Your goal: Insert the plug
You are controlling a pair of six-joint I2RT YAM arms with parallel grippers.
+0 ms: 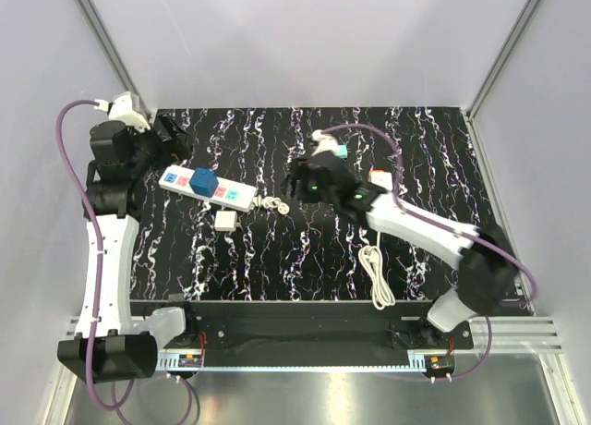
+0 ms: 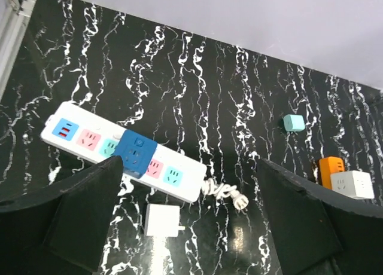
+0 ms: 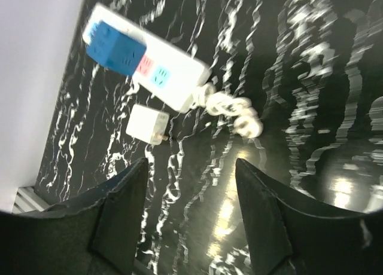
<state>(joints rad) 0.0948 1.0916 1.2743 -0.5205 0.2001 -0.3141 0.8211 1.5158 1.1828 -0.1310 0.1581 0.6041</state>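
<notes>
Black marbled table [image 1: 305, 249] fills the overhead view. At upper left we see the left gripper [image 2: 188, 164], its fingers spread wide and empty, up-frame of the white strip [image 1: 205, 187] that carries a blue cube [image 1: 204, 181]. Just below that strip, left of centre, the plug [image 1: 224, 220] lies loose and untouched. Right of centre, the right gripper [image 3: 190, 164] is partly open and holds nothing.

My pincer [image 2: 190, 161] gapes wide, dark fingers [image 2: 78, 221] in both lower corners. Between them, low centre, a white plug [image 2: 163, 220] lies just below a white power strip [image 2: 90, 140] bearing a blue cube [image 2: 136, 155]. Teal cube [image 2: 292, 122] upper right.
</notes>
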